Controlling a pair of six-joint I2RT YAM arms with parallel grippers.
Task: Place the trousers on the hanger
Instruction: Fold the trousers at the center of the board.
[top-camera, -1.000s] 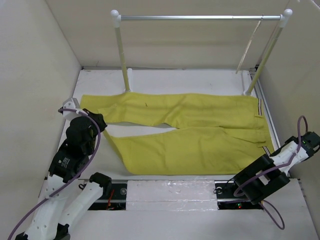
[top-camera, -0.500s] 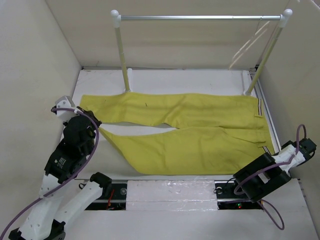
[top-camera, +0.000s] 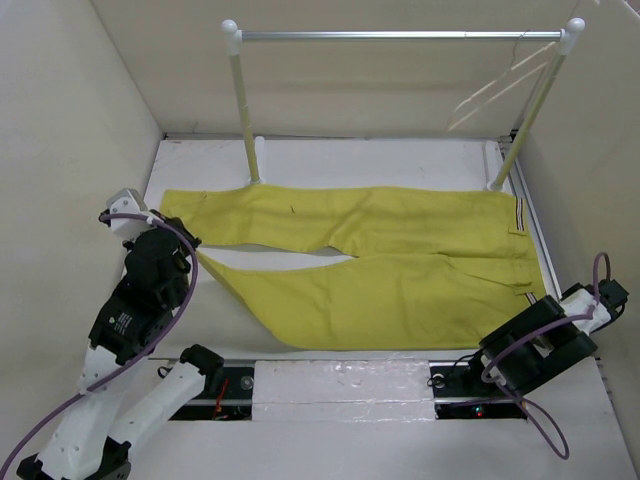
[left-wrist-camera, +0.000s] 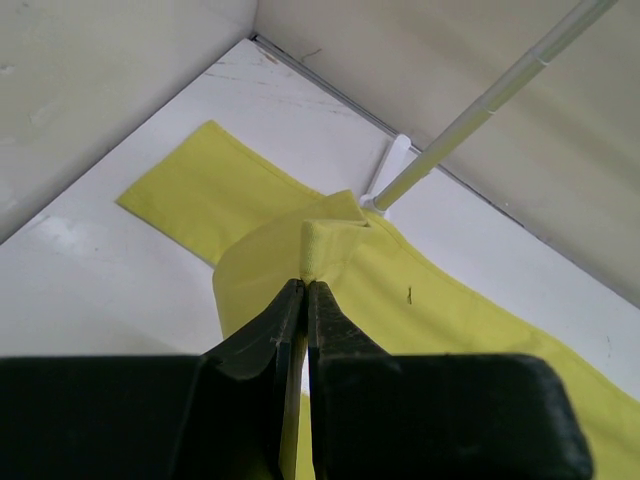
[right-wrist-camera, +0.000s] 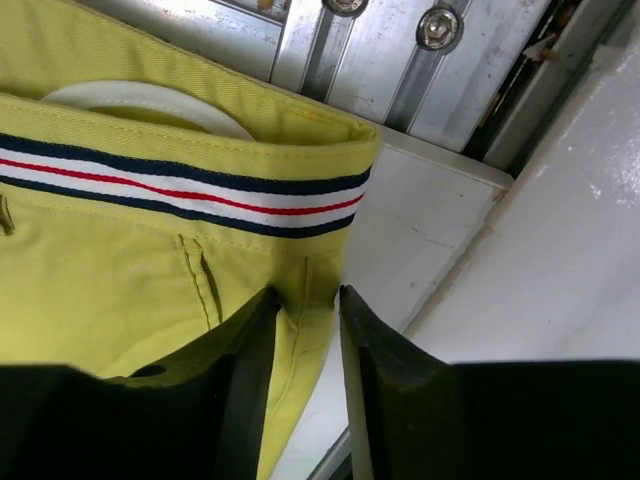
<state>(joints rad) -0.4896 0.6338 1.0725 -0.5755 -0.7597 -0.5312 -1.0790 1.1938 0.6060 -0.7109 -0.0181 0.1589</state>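
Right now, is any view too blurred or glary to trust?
Top view: the hanger is faint and smeared against the pale wall; the shiny strip at the near edge glares. Right wrist view: the striped waistband of the trousers is sharp, the right hand dark and soft. Left wrist view: the fold in the left hand is crisp.

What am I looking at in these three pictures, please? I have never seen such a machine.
Two robot arms stand at the near edge of a white table. The wide picture looks down from above; the other two come from cameras on the wrists. Mustard-yellow trousers lie spread on the table. The left fingers are shut on one leg's hem. The right fingers straddle the cloth edge below the striped waistband; whether they grip is unclear. A cream hanger hangs tilted on the metal rail behind.
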